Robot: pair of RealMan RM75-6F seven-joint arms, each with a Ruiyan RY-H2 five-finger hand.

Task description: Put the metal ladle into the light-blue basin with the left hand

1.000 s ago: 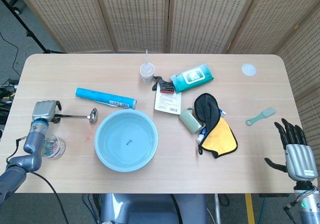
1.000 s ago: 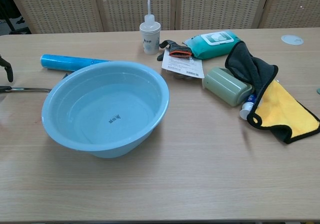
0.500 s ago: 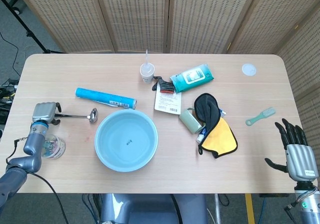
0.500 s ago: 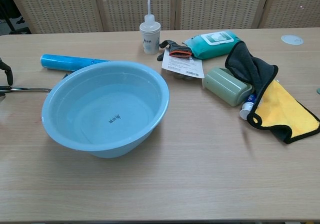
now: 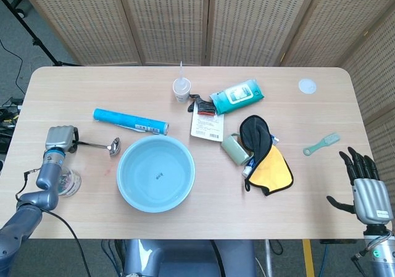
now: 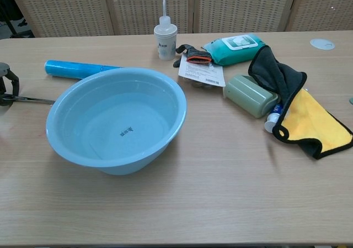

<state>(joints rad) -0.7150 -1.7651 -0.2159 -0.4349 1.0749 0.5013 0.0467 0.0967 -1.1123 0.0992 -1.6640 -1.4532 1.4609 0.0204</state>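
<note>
The metal ladle [image 5: 99, 145] lies left of the light-blue basin [image 5: 142, 184], its bowl [image 5: 114, 147] a short gap from the basin's rim. My left hand [image 5: 60, 138] grips the far end of the handle. In the chest view the handle [image 6: 33, 99] runs from the left hand [image 6: 6, 82] at the left edge to behind the basin [image 6: 83, 143]. The basin holds water. My right hand [image 5: 365, 190] hangs open off the table's lower right corner.
A blue tube [image 5: 130, 122] lies just behind the ladle and basin. A clear glass [image 5: 66, 183] stands under my left forearm. Right of the basin are a white bottle [image 5: 181, 90], a wipes pack [image 5: 237, 96], a green container [image 5: 234, 148] and a black-and-yellow cloth [image 5: 265, 160].
My left hand has shifted slightly right toward the basin with the ladle's handle, and the ladle now angles a bit downward. The right hand has not moved.
</note>
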